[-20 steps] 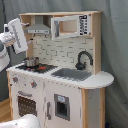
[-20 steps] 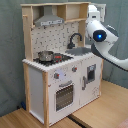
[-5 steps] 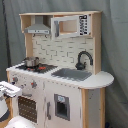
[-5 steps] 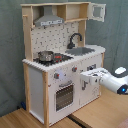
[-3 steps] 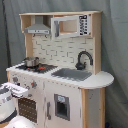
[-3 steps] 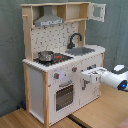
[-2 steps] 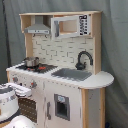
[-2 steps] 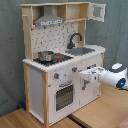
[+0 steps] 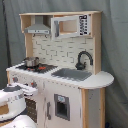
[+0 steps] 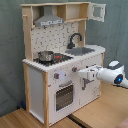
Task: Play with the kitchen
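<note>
- On the second exterior view's left, the kitchen (image 10: pixel 60 65) stands on the wooden floor, oven door shut, pot (image 10: pixel 45 56) on the stove.
- Rightward, our tool (image 10: pixel 85 74) sits at the knob panel; we cannot tell its grip, and play is well under way.

Grey curtain (image 10: pixel 10 60) behind (creased) — wooden floor (image 10: pixel 20 120) below.

You see the kitchen (image 9: pixel 65 75) (image 10: pixel 62 65) standing upright in both exterior views: white and light wood, black faucet, grey sink, oven door shut.
</note>
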`<state>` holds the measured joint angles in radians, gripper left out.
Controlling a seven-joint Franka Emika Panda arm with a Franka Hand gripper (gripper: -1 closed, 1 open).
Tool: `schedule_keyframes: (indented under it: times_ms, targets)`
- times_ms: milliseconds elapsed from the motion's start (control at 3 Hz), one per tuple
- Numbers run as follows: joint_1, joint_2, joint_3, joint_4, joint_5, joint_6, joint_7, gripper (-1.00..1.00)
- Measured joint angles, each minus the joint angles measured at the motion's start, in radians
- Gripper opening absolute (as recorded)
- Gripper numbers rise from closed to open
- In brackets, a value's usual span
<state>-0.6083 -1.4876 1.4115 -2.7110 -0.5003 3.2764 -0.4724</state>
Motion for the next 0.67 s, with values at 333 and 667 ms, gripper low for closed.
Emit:
schedule_keyframes:
  times_ms: [333,667]
  targets:
    - [-0.061,0.0,0.0,0.004,0.0,0.079,-0.016,1.0]
    - [-0.118,0.0,0.0,0.034,0.002,0.153,-0.05,1.0]
